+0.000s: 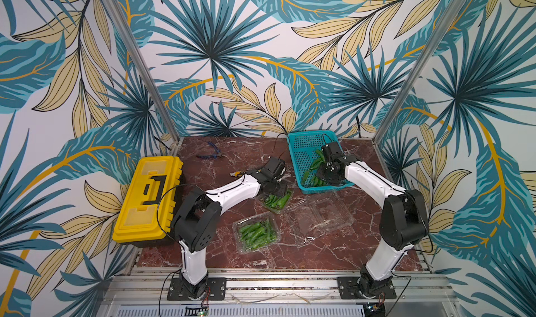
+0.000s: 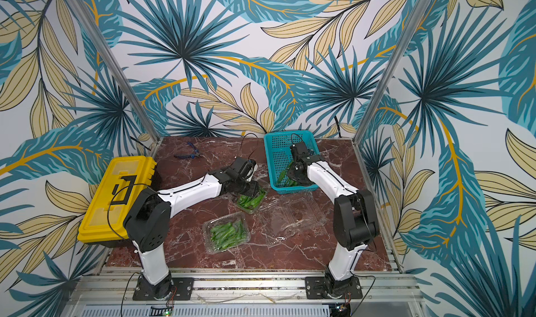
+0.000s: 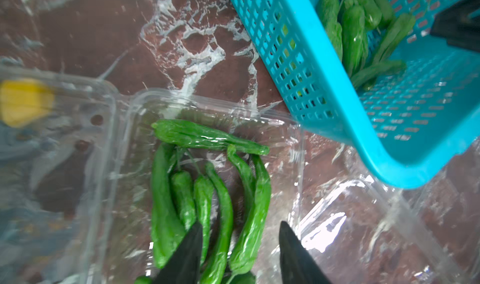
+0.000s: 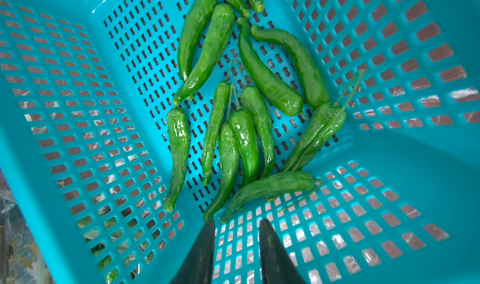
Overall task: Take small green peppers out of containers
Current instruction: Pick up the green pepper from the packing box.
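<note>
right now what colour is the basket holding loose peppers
The basket is teal, perforated all over; best seen in the right wrist view.

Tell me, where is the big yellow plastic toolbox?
In a top view, the yellow plastic toolbox lies closed at the marble table's left edge, with the blue-handled pliers farther back.

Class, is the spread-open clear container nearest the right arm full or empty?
Empty. In both top views the clear container lies spread open, and only the marbled tabletop shows through its plastic; nothing green inside.
</note>
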`<move>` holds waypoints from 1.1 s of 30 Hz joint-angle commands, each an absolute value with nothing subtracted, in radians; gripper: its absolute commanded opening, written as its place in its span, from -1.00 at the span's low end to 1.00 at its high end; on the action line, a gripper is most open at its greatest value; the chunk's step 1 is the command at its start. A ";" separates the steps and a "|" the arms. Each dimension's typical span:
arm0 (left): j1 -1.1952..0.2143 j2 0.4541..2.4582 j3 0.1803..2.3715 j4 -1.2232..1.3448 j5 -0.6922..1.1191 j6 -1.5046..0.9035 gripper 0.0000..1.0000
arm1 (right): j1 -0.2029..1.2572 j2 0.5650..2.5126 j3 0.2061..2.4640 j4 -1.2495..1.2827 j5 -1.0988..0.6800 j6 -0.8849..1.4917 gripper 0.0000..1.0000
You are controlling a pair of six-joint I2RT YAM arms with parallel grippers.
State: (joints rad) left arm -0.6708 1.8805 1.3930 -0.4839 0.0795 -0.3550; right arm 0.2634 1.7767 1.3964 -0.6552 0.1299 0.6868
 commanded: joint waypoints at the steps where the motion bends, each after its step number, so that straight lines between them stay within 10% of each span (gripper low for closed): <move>1: -0.680 1.909 1.441 -0.532 0.103 -0.345 -0.20 | 0.264 1.740 1.372 -0.665 0.131 0.664 -0.37; 24: -0.699 2.057 1.532 -0.658 0.098 -0.376 -0.32 | 0.264 1.726 1.359 -0.668 0.097 0.644 -0.37; 33: -0.698 2.001 1.540 -0.660 0.073 -0.389 -0.78 | 0.264 1.732 1.356 -0.664 0.081 0.657 -0.37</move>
State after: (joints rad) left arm -0.6945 2.0342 1.4990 -0.6380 0.0998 -0.3832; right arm 0.2634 1.7596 1.3815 -0.6552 0.0944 0.6575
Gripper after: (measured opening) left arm 0.126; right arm 0.314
